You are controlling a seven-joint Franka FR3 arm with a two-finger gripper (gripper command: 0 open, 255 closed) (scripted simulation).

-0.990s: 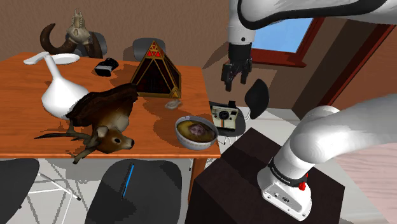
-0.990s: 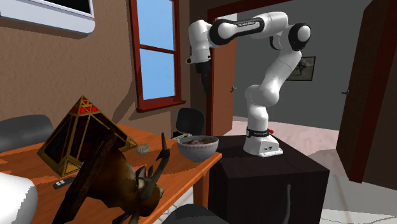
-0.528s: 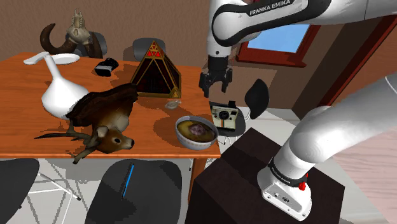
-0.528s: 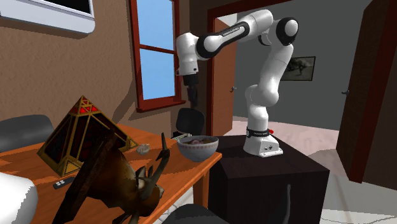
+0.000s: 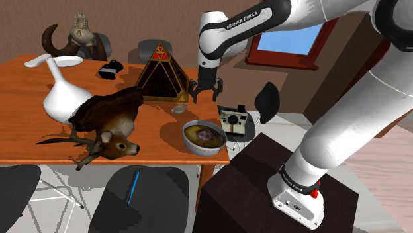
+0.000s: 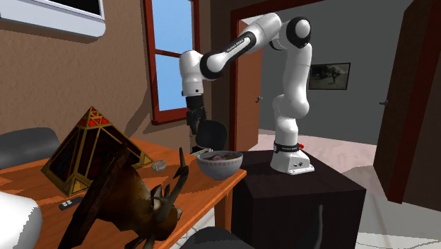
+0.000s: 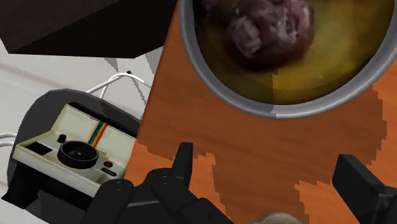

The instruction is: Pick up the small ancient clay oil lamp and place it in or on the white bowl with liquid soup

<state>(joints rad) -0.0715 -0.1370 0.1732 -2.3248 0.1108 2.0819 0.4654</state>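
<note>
Near the corner of the wooden surface (image 5: 159, 136) closest to the stand (image 5: 245, 179), the small pale grey oil lamp (image 5: 180, 108) sits on the wood just beside the front corner of a dark pyramid with gold edges and red panels (image 5: 161, 74). It lies apart from the bowl (image 5: 202, 150), which stands at the surface's edge and holds yellowish soup with a purplish lump in it. The black pincer (image 5: 206, 91) hangs from the white arm above the surface, fingers pointing down, a little to the shoulder view's right of the lamp and touching nothing. From the hand's own camera its two fingers (image 7: 184, 159) stand well apart with bare wood between them, the bowl's grey rim (image 7: 278, 112) lies ahead of them, and a pale rounded bit (image 7: 280, 219) peeks in at the frame's edge between the fingers; I cannot tell for certain that it is the lamp. An instant camera with a rainbow stripe (image 5: 233, 121) rests on a dark chair seat just off the surface, beside the bowl. Farther along the surface lie a brown deer head with antlers (image 5: 106, 126) and a white long-necked flask (image 5: 63, 98). From the second exterior view the lamp (image 6: 159, 166) sits between the pyramid (image 6: 88, 152) and the bowl (image 6: 219, 168), with the pincer (image 6: 194, 126) above them
</note>
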